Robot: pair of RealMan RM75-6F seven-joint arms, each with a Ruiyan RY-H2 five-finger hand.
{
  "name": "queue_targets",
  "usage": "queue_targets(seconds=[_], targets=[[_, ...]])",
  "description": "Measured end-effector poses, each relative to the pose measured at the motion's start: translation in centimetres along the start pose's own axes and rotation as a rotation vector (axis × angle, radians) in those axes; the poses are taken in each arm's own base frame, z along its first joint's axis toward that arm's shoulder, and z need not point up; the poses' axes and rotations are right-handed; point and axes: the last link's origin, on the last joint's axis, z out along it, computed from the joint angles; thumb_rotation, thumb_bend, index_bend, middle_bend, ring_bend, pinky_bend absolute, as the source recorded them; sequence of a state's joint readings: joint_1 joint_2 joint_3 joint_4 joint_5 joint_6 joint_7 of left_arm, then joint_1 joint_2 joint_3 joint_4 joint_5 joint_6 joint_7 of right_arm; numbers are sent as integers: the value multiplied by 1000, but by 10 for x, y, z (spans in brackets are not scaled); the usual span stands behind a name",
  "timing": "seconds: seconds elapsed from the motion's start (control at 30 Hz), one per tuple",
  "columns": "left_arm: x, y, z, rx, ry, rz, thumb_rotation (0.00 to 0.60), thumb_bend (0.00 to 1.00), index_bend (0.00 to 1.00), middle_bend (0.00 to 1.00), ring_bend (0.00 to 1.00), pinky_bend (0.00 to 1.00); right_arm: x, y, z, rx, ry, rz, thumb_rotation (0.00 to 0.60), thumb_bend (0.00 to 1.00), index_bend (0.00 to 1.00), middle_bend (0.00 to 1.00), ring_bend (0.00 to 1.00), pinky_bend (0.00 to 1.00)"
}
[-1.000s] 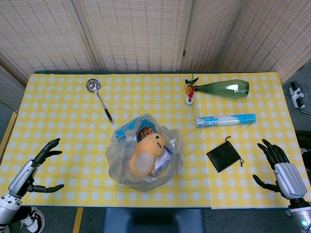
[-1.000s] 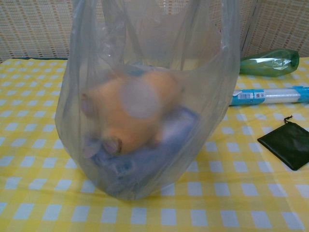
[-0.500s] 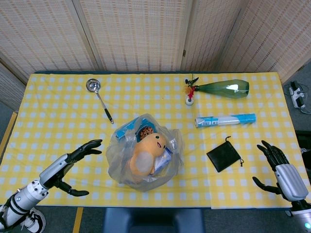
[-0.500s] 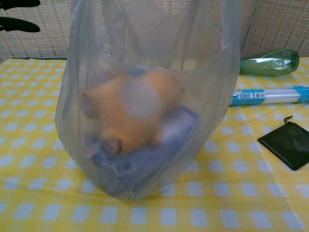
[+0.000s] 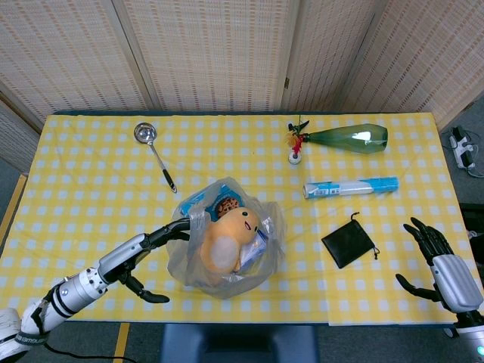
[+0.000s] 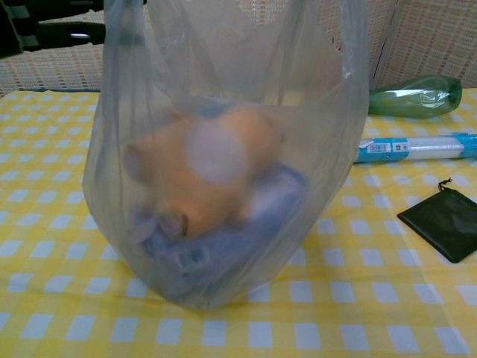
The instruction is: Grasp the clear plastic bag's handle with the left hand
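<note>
Top-down head view of a yellow-checked table (image 5: pixel 91 174). Near its front-centre edge stands the clear plastic bag (image 5: pixel 224 240), w/ an orange plush toy (image 5: pixel 227 240) and a blue packet (image 5: pixel 198 200) inside. In the chest view the bag fills most of the frame, its two handle strips rising out of the top edge.

Step in hand, as I judge it: the reach, approx. at its end, grasp not yet made. The left hand (image 5: pixel 155 249) comes in from 7 o'clock of the bag, arm stretched from the lower-left corner. Its fingers (image 5: pixel 175 227) are spread, tips at the bag's rim at about 9 o'clock, touching or just beside the plastic; can't tell which. The thumb hangs apart below, toward the table edge. It holds nothing. In the chest view dark fingers show at top left, against the bag's left side.

Next move likely calls for getting the fingers around the left handle loop, then closing thumb and fingers on it. Thin film is slippery, so a pinch may catch only a fold.

The right hand (image 5: pixel 442 261) sits at the table's 4 o'clock corner, fingers spread, holding nothing, well apart from the bag
</note>
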State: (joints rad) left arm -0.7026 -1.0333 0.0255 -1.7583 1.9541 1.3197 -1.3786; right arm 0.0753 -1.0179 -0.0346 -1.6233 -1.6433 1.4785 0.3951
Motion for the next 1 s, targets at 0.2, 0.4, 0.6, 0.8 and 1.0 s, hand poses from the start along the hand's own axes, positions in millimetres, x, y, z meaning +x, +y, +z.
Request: queue_targets(seconds=[0.2,0.4,0.6,0.8,1.0], targets=[[-2,0,22,-21,-53,4,600,41,0,50,69,167,3,0,-2,1,16,3,600,309,0,0,0,0],[-4,-5,40,-16,-81,20,600,41,0,50,69,165,3,1,-1,-3,10,8,600,309,0,0,0,0],[-3,-10,56,-11,-110,10,600,41,0,50,69,165,5,3,0,-12,19,11,600,308,0,0,0,0],[-2,-13,74,4,-152,-25,600,41,0,50,70,166,9,6,1,-22,32,21,600,309,0,0,0,0],[-9,-16,92,25,-199,-11,600,41,0,51,71,165,13,4,-2,-8,50,24,600,309,0,0,0,0]])
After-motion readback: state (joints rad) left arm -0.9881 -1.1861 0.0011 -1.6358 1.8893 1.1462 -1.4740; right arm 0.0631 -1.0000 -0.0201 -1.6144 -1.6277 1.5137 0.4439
